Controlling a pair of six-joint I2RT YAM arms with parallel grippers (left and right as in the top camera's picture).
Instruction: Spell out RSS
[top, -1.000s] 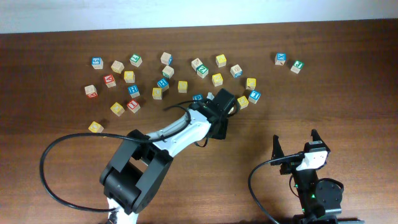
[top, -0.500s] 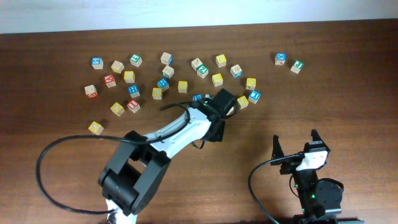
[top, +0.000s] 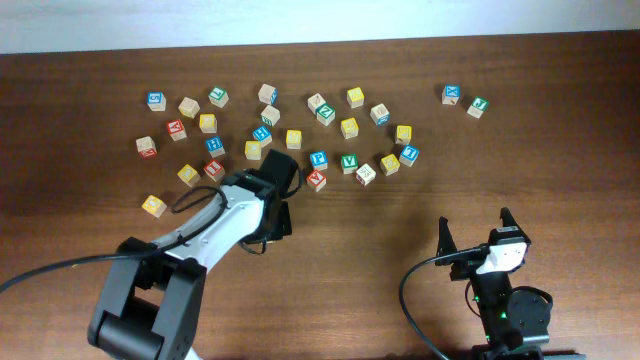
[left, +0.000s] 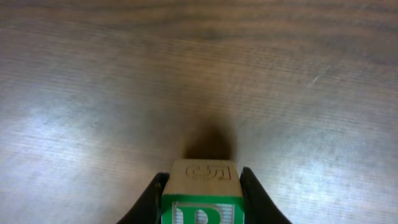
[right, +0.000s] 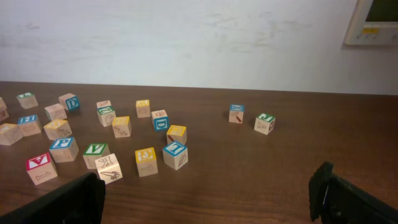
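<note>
My left gripper (left: 202, 190) is shut on the R cube (left: 201, 210), whose green-bordered white face with a green R points at the camera. It is held over bare wood, with a dark shadow just ahead of it. In the overhead view the left gripper (top: 273, 196) sits below the cube cluster and hides the cube. Several yellow cubes lie in the cluster, among them one (top: 390, 163), also in the right wrist view (right: 146, 160), and one (top: 403, 134). Their letters are too faint to read. My right gripper (top: 473, 236) is open and empty at the front right, as the right wrist view (right: 208, 199) shows.
A green V cube (top: 349, 162) lies beside a blue cube (top: 318, 159), a red cube (top: 316, 180) and a plain cube (top: 366, 173). More cubes spread along the back from the left (top: 155, 101) to the right (top: 478, 106). A lone yellow cube (top: 154, 205) lies front left.
My left gripper has moved left and toward the front, away from the cluster's middle, with the R cube in it. The V, red and plain cubes are now uncovered. The right arm has not moved.
</note>
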